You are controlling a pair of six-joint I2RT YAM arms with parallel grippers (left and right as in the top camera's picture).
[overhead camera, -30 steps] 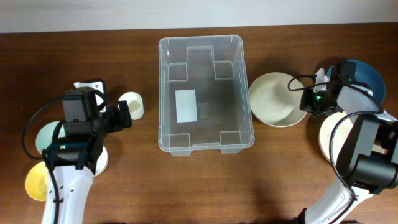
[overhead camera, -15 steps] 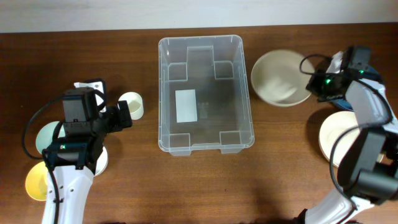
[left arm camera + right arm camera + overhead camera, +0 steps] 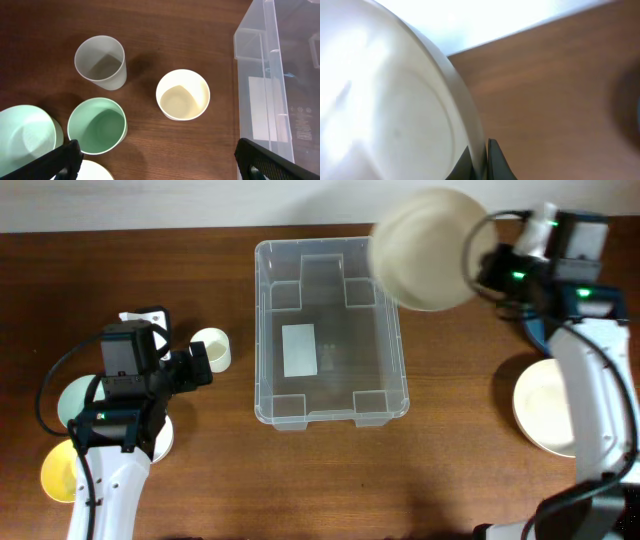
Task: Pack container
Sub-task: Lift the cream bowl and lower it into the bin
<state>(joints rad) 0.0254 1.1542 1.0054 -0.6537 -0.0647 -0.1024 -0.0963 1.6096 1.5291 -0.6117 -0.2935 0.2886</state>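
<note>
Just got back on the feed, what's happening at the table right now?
The right claw grips a cream bowl by its rim and holds it in the air over the far right corner of the clear bin, which has nothing packed in it. The left claw hangs open near a cream cup left of the bin, holding nothing.

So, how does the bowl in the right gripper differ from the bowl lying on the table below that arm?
The held bowl is up in the air over the container's far right corner; the resting bowl sits on the table. The right gripper pinches the held bowl's rim; no gripper holds the resting bowl. Both are round and cream-white.
</note>
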